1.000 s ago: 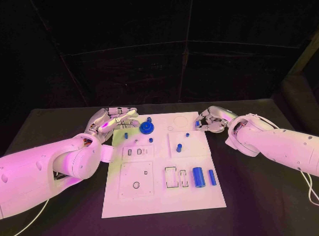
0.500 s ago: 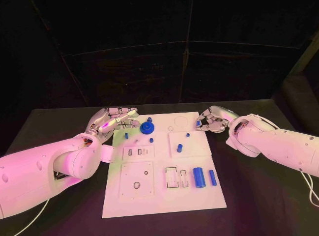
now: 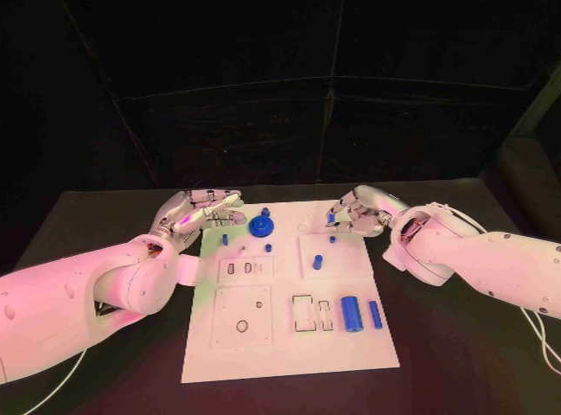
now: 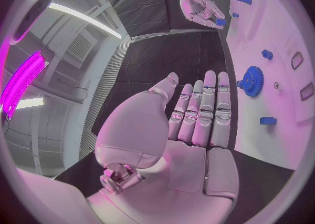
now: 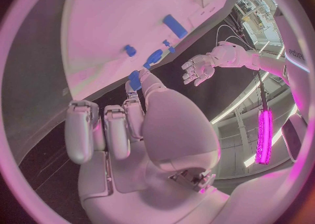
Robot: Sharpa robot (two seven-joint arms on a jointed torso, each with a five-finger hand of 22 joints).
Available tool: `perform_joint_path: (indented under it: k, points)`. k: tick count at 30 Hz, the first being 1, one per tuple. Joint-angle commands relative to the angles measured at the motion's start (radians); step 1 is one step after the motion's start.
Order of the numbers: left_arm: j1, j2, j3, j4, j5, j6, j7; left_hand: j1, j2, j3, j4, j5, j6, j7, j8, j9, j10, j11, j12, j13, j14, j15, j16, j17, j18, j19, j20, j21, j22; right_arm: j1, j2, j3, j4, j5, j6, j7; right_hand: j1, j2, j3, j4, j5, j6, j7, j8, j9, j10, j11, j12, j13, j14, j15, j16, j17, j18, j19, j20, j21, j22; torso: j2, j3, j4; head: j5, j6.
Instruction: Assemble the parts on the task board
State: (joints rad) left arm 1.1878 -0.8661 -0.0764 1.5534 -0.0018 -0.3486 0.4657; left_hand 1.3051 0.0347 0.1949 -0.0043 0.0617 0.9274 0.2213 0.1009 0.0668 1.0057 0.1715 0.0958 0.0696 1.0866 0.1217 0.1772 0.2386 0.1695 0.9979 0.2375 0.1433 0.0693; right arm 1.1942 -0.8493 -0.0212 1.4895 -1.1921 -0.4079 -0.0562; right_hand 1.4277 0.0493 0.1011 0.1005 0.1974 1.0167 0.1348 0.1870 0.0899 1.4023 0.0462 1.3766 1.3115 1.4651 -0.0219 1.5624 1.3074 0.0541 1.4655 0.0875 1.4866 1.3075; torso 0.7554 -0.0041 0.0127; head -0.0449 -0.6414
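Head view: the white task board (image 3: 286, 346) lies mid-surface; the right hand (image 3: 355, 213) pinches a small blue part (image 3: 331, 220) over its far edge. Left wrist view: the left hand (image 4: 190, 129), fingers straight and apart, empty, beside a blue gear (image 4: 251, 81). No legible writing.

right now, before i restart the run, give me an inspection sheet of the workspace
surface: black table, with the white board in its middle
job's things: blue gear at the board's far end; two cylinders lying at its near end; small pegs scattered between
clutter: nothing seen
hands: left hand by the board's far left corner, fingers straight, holding nothing; right hand over the far right edge, pinching a small blue part
cables: thin white cable trailing at the table's right side
surroundings: dark drapes behind the table
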Motion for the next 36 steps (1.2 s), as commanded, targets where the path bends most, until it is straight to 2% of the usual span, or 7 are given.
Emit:
perform_joint_path:
  k: [1,9,17,20,26,31,36]
  points:
    - [0.002,-0.001,0.001,0.001,0.004,0.006,0.006,0.007,0.001,0.001,-0.007,0.001,0.003,0.003,-0.004,0.0,0.006,0.003,-0.003,0.0,-0.003,0.004,-0.003,0.001,0.014,0.006,-0.002,-0.005,-0.001,0.009,0.017,0.001,0.049,-0.026,-0.009,-0.117,0.001,0.011,0.008,0.0,0.008,0.0,-0.008,0.004,-0.002,-0.002,-0.002,-0.004,0.05,0.101,-0.005,-0.001,0.244,-0.011,0.006,-0.007,-0.004,0.054,-0.006,-0.0055,0.0037,0.004,-0.004]
    - [0.005,0.002,0.001,-0.009,0.006,0.002,0.008,0.007,0.001,0.002,-0.007,0.001,0.003,0.003,-0.004,0.0,0.006,0.003,-0.003,0.0,-0.003,0.004,-0.004,0.001,0.014,0.007,-0.002,-0.006,-0.001,0.014,0.123,0.0,0.064,-0.106,0.013,-0.188,-0.001,0.008,0.013,-0.002,0.023,-0.001,-0.008,0.005,-0.002,-0.001,-0.002,-0.003,0.051,0.101,-0.005,-0.001,0.245,-0.011,0.006,-0.007,-0.004,0.054,-0.012,-0.0126,0.0107,0.026,-0.022]
    - [0.014,0.009,0.001,-0.019,0.022,-0.005,0.012,0.008,0.002,0.003,-0.008,0.001,0.004,0.002,-0.004,0.0,0.007,0.002,-0.004,0.0,-0.003,0.004,-0.004,0.002,0.014,0.007,-0.002,-0.006,-0.001,0.002,0.224,-0.001,0.032,-0.211,0.022,-0.216,-0.006,-0.001,0.011,-0.002,0.024,-0.004,-0.007,0.003,-0.003,0.0,-0.001,-0.003,0.051,0.101,-0.005,0.0,0.246,-0.011,0.007,-0.007,-0.003,0.056,-0.01,-0.0127,0.0151,0.06,-0.031]
    - [0.016,0.01,0.001,-0.022,0.045,-0.012,0.015,0.01,0.002,0.004,-0.01,0.001,0.003,0.002,-0.005,0.0,0.007,0.002,-0.004,0.0,-0.003,0.004,-0.005,0.003,0.014,0.007,-0.002,-0.007,-0.001,-0.009,0.253,-0.001,0.021,-0.241,0.032,-0.218,-0.007,-0.002,0.012,-0.002,0.024,-0.006,-0.006,0.002,-0.003,0.0,-0.001,-0.004,0.051,0.101,-0.005,0.0,0.246,-0.011,0.007,-0.007,-0.003,0.056,-0.009,-0.0112,0.0106,0.076,-0.031]
    - [0.018,0.013,0.001,-0.025,0.062,-0.014,0.017,0.012,0.002,0.006,-0.013,0.001,0.004,0.001,-0.005,0.0,0.007,0.002,-0.005,0.0,-0.004,0.004,-0.006,0.003,0.014,0.007,-0.002,-0.008,-0.001,-0.02,0.281,-0.033,0.017,-0.281,0.056,-0.237,-0.008,-0.003,0.014,-0.002,0.025,-0.012,-0.004,-0.002,-0.005,-0.002,0.0,-0.006,0.049,0.102,-0.004,0.0,0.246,-0.011,0.007,-0.006,-0.004,0.055,-0.009,-0.0113,0.013,0.082,-0.042]
    - [0.018,0.016,0.001,-0.027,0.065,-0.012,0.018,0.012,0.002,0.006,-0.013,0.001,0.004,0.001,-0.005,0.0,0.007,0.002,-0.005,0.0,-0.004,0.004,-0.006,0.003,0.014,0.007,-0.002,-0.008,-0.001,-0.025,0.297,-0.041,0.014,-0.303,0.064,-0.256,-0.008,-0.003,0.014,-0.002,0.025,-0.012,-0.004,-0.002,-0.005,-0.002,0.0,-0.006,0.049,0.102,-0.004,0.0,0.246,-0.011,0.007,-0.006,-0.004,0.055,-0.01,-0.0085,0.0096,0.097,-0.05]
    - [0.018,0.019,0.001,-0.028,0.066,-0.011,0.018,0.012,0.002,0.006,-0.013,0.001,0.004,0.001,-0.005,0.0,0.007,0.002,-0.005,0.0,-0.004,0.004,-0.006,0.003,0.014,0.007,-0.002,-0.008,-0.001,-0.031,0.314,-0.044,0.005,-0.326,0.078,-0.271,-0.008,-0.003,0.015,-0.002,0.024,-0.013,-0.003,-0.002,-0.005,-0.002,0.001,-0.006,0.049,0.102,-0.003,0.0,0.246,-0.011,0.007,-0.006,-0.003,0.055,-0.01,-0.0103,0.012,0.099,-0.055]
